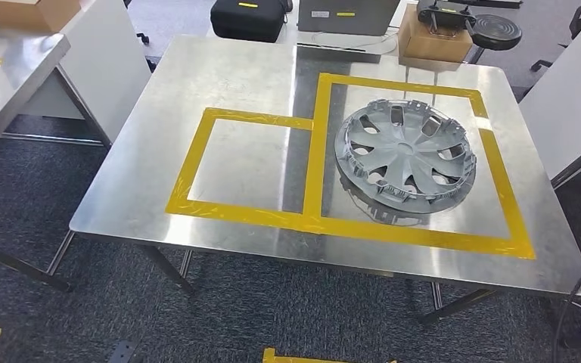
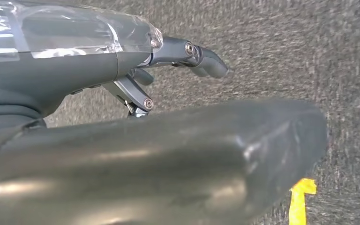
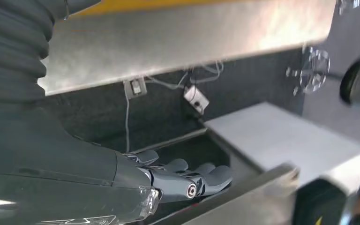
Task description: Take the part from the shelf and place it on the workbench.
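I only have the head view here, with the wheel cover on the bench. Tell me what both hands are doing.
Observer: The left hand holds nothing; it hangs over grey carpet, fingers loosely curled.
Operator: Now the right one.
Observer: The right hand is empty too, fingers loosely curled and close together, lower than the workbench edge.
Operator: Say what lies under the bench on that side.
Observer: Loose cables and a small white box hang beneath the bench top.
Operator: Confirm nothing touches the wheel cover.
Observer: Confirmed: the wheel cover lies alone inside the larger yellow tape square.
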Tool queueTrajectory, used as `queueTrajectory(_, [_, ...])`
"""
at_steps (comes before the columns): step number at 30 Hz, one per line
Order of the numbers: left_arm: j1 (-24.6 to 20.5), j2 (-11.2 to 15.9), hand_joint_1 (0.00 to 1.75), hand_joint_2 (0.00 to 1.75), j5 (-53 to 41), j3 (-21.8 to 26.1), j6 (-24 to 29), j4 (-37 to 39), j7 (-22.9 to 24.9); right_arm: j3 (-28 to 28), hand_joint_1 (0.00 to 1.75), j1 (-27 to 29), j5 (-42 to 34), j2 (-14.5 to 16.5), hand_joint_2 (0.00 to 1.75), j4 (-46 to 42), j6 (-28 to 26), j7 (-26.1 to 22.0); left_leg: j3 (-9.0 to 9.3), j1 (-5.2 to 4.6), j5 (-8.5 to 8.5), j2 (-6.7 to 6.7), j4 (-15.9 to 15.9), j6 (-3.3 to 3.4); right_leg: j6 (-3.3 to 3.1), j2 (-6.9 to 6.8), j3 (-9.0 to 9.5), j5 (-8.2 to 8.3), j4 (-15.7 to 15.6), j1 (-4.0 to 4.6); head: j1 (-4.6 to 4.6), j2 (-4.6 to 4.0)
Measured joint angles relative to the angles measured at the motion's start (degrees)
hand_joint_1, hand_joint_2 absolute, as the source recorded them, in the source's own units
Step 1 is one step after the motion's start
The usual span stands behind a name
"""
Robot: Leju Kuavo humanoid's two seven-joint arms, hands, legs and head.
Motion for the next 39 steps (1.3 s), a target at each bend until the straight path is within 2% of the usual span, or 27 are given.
queueTrajectory(4, [0.2,-0.3,0.0,0.0,2.1,0.2,1.0,-0.9,1.1,-6.3,0.0,11.2,-4.6,-4.1,1.75,-1.4,-4.1,-4.0,0.04,0.0,-0.14,0.22,0.0,0.16,0.02,0.05,0.15,-0.03,-0.1,0.06,-0.04,0.0])
queueTrajectory(7, [0.4,-0.6,0.0,0.0,3.6,0.5,1.9,-1.7,2.6,-12.1,0.0,22.1,-5.1,-5.3,1.75,-3.0,-6.5,-7.0,0.06,0.03,-0.24,0.46,-0.1,0.27,0.08,0.06,0.29,-0.1,-0.1,0.12,-0.03,0.0])
queueTrajectory(11, [0.5,-0.7,0.0,0.0,5.0,0.5,1.5,-2.2,3.9,-20.9,0.0,36.3,-0.3,-3.6,1.75,-5.1,-7.8,-10.5,0.08,-0.03,-0.32,1.11,-0.1,0.31,0.12,0.17,0.33,-0.15,-0.1,0.12,-0.01,0.0])
queueTrajectory(15, [0.4,-0.7,0.0,0.0,6.2,0.5,1.3,-2.1,3.1,-28.5,0.0,43.4,5.0,-0.7,1.75,-6.4,-7.2,-11.5,0.34,-0.1,-0.5,2.23,-0.2,0.36,0.1,0.89,0.24,-0.13,-0.1,0.1,-0.11,0.0])
queueTrajectory(20, [0.4,-0.7,0.0,0.0,7.2,0.4,3.7,-2.9,5.4,-36.6,0.0,49.8,13.5,4.0,1.75,-9.7,-6.8,-7.8,0.72,-0.09,-0.74,3.13,-0.3,0.35,0.07,1.65,0.32,-0.12,-0.1,0.14,-0.15,0.0])
queueTrajectory(24, [0.6,0.1,0.0,0.0,8.5,0.4,5.1,-4.2,5.6,-42.4,0.0,52.7,20.9,11.9,1.75,-10.9,-7.3,-8.5,0.97,-0.04,-0.84,3.58,-0.4,0.23,0.06,2.12,0.33,-0.11,-0.1,0.19,-0.05,0.0])
queueTrajectory(28, [1.1,1.8,0.0,0.0,9.6,0.3,7.5,-7.2,6.9,-46.9,0.0,54.1,24.1,19.9,1.75,-11.4,-8.0,-8.4,1.19,-0.04,-0.86,3.82,-0.5,0.19,0.03,2.37,0.33,-0.11,-0.1,0.15,-0.22,0.0])
queueTrajectory(31, [1.3,3.3,0.0,0.0,10.0,-0.2,8.9,-9.0,7.3,-48.8,0.0,54.3,26.3,24.4,1.75,-10.7,-7.3,-7.6,1.32,-0.03,-0.88,3.88,-0.6,0.16,-0.08,2.49,0.33,-0.15,-0.1,0.15,-0.27,0.0])
queueTrajectory(34, [1.5,4.7,0.0,0.0,10.5,-1.1,11.4,-11.0,7.4,-49.2,0.0,54.2,29.6,27.4,1.75,-8.2,-3.9,-5.7,1.38,-0.03,-0.91,3.88,-0.6,0.12,-0.2,2.55,0.31,-0.2,0.0,0.13,-0.29,0.0])
queueTrajectory(39, [1.6,6.2,0.0,0.0,11.0,-2.4,11.9,-12.8,7.1,-49.2,0.0,53.8,31.6,29.7,1.75,-3.7,1.2,-3.7,1.37,-0.05,-0.91,3.72,-0.7,0.11,-0.21,2.54,0.34,-0.21,0.0,0.1,-0.28,0.0])
